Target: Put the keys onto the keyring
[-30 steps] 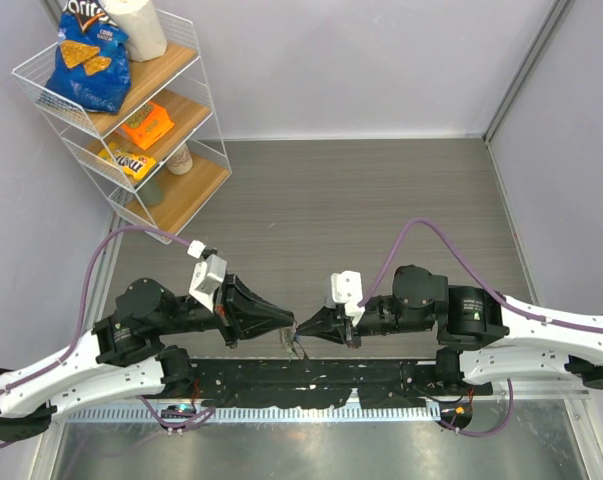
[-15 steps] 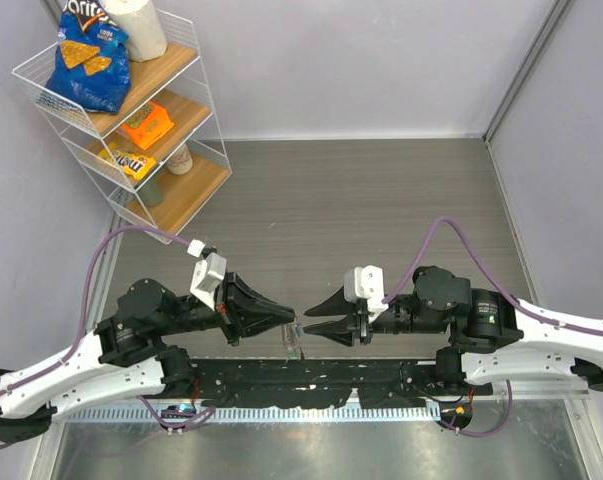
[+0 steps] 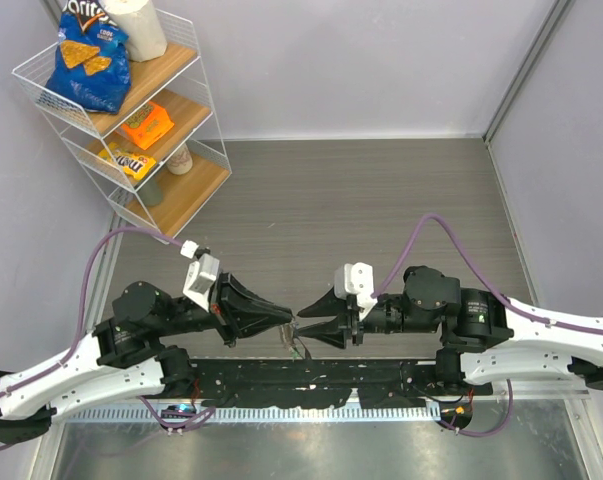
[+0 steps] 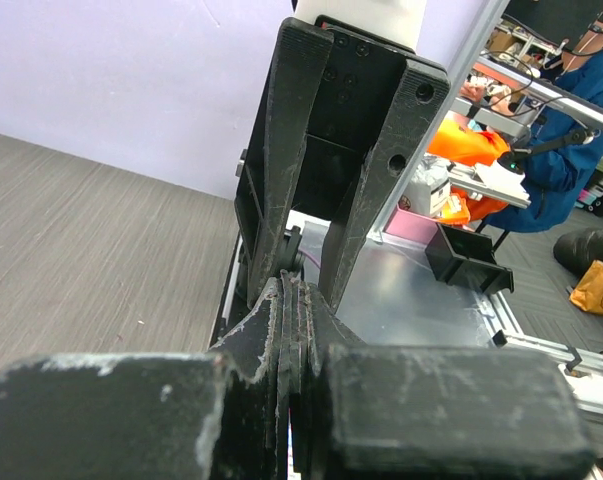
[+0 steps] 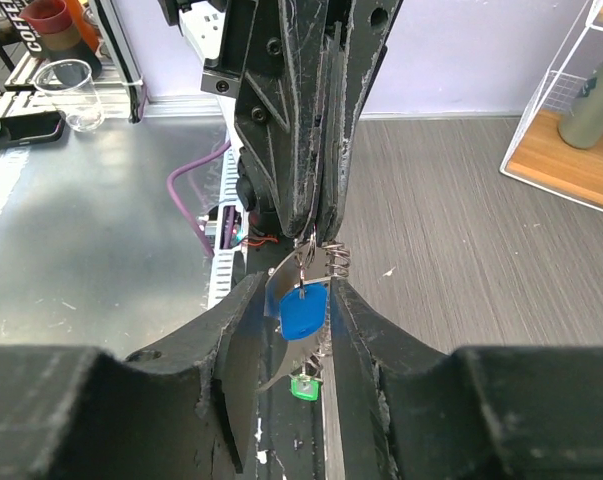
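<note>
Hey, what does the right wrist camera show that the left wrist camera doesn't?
Only the right wrist view: the blue-headed key, the green-headed key and the keyring they hang under. Only the left wrist view: a person in blue beyond the table. Both: the shut left hand meeting the open right hand tip to tip, and the grey wood-grain tabletop.

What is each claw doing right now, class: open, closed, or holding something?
Left claw: closed, holding the keyring.
Right claw: open, nothing gripped.

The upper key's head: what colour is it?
The key head is blue; right wrist view shows it best.
</note>
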